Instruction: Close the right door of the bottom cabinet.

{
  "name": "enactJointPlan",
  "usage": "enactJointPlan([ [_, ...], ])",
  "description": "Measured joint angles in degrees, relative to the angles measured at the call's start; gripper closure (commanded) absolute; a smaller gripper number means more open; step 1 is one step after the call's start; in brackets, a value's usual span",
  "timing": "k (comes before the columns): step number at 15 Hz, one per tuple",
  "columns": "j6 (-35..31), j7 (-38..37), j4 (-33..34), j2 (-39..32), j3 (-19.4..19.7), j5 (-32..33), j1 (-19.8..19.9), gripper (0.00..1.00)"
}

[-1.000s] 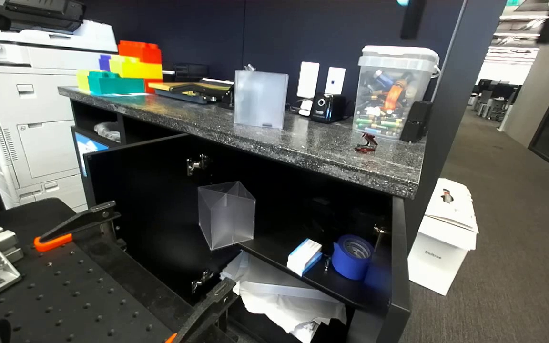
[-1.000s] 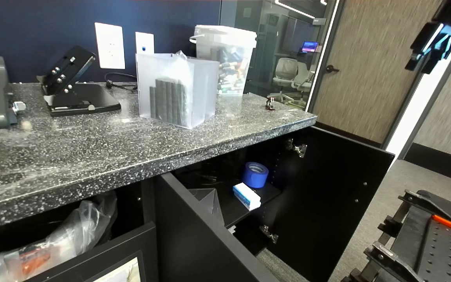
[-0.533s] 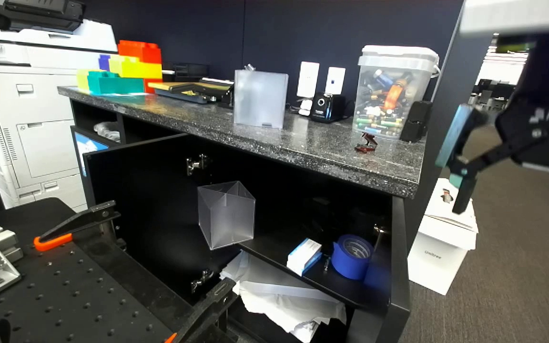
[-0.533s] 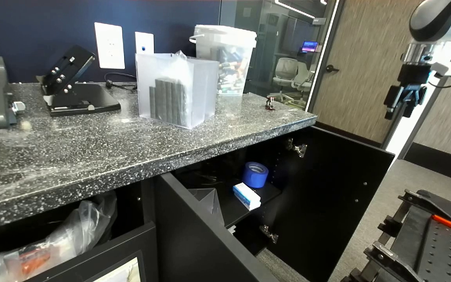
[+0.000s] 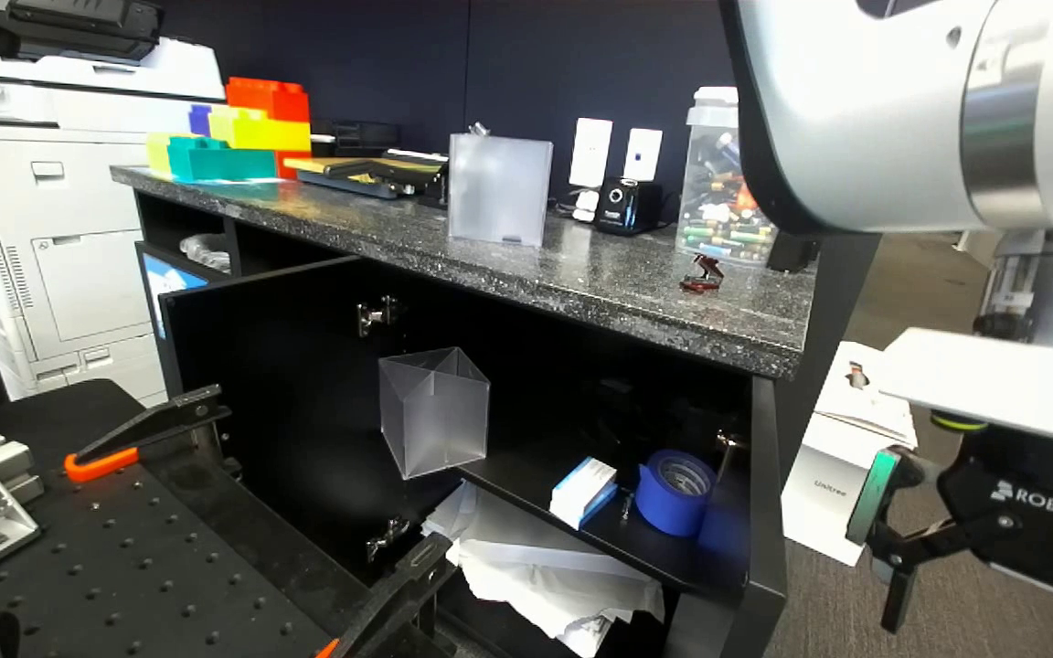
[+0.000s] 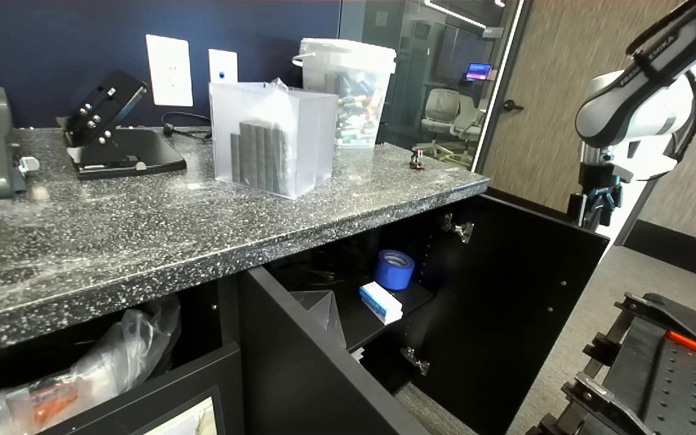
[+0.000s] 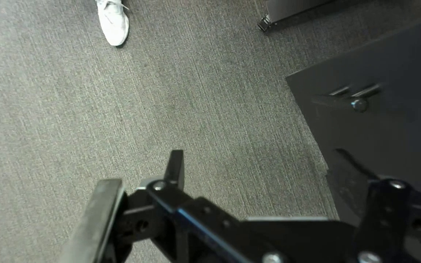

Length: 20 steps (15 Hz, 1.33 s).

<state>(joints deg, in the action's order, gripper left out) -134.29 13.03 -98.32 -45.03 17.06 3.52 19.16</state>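
Note:
The bottom cabinet is black under a speckled grey countertop (image 5: 581, 297). Its right door, a flat black panel, stands wide open: edge-on in an exterior view (image 5: 767, 521), inner face in an exterior view (image 6: 505, 302). Its dark outer face (image 7: 378, 135) with a small metal handle (image 7: 365, 93) fills the right of the wrist view. My gripper (image 7: 260, 155) is open and empty, on the outer side of the door and apart from it. In an exterior view, the gripper (image 5: 993, 585) is partly cut off by the frame; in an exterior view the door's top edge hides the gripper's lower end (image 6: 591, 217).
The cabinet's other door (image 5: 280, 393) also stands open. Blue tape (image 5: 673, 493), a white box (image 5: 583, 492) and a clear box (image 5: 435, 420) are at the shelf. A perforated black table (image 5: 170, 548), a white carton (image 5: 833, 457) and a person's shoe (image 7: 113, 22) are nearby.
The arm has come down beside the right door's outer side, lowering the gripper from above countertop height to below the countertop. Neither door has moved.

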Motion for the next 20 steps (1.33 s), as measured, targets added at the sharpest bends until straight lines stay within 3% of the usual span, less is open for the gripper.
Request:
enactJointPlan([
  [5, 0.2, -1.5, 3.6, -6.8, -1.5, 3.0, -0.7, 0.00],
  [12, 0.4, -1.2, 3.2, -7.6, -4.2, 3.7, -2.3, 0.00],
  [20, -1.0, 0.2, -5.5, -2.7, -12.2, 2.2, -3.2, 0.00],
])
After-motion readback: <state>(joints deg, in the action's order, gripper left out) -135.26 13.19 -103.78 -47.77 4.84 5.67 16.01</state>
